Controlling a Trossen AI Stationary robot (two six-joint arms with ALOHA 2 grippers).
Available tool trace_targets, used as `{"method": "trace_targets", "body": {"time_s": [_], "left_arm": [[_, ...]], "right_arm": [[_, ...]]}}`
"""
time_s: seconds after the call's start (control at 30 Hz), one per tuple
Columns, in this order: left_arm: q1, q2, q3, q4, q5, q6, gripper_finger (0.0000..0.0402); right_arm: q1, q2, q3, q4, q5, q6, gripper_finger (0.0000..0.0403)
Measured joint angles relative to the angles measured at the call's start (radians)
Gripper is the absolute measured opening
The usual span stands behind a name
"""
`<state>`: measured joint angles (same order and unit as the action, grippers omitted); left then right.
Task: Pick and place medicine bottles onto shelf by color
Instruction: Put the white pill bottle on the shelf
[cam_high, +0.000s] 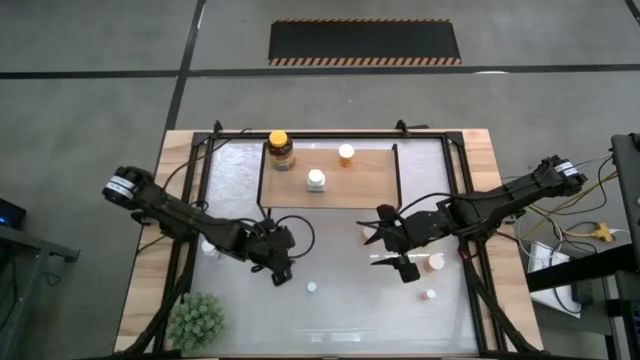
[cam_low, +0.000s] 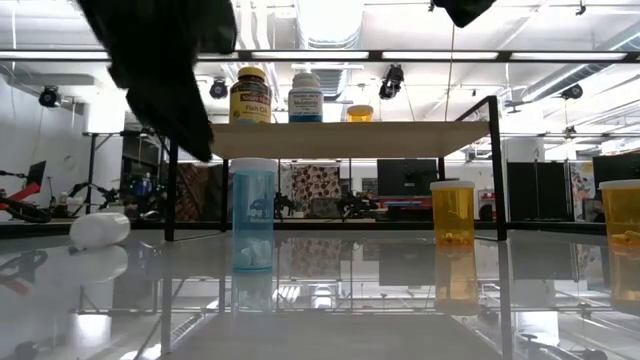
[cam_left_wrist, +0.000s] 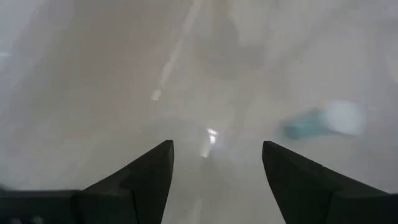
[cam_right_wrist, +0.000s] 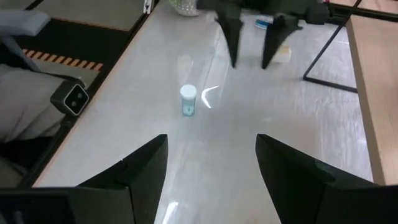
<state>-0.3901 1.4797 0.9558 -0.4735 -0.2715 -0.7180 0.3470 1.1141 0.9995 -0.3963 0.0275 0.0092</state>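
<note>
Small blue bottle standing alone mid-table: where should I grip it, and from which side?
The small blue bottle stands upright with bare table around it, white cap on top. Probably best to descend from above and close on the round body just under the cap. The left end effector, fingers open, looks nearest.

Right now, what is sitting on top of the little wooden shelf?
Three bottles stand on the shelf: an amber jar with a yellow lid, a white bottle and a small orange bottle. Nothing there is covered.
</note>
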Motion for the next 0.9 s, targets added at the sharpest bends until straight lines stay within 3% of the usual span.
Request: {"method": "trace_targets", "body": {"time_s": [0.37,0.57,0.9], "left_arm": [[-0.015,-0.006,0.112,-0.399,0.077,0.367,0.0228],[-0.004,-0.006,0.074,-0.417,0.065,0.520,0.0228],[-0.005,-0.006,0.056,-0.600,0.031,0.490,0.0228]], "right_arm": [[0.000,0.000,0.000,-0.012,-0.001,0.003,0.0233],[0.000,0.000,0.000,-0.012,-0.001,0.026,0.0233],[0.000,0.000,0.000,-0.011,-0.001,0.035,0.0233]]}}
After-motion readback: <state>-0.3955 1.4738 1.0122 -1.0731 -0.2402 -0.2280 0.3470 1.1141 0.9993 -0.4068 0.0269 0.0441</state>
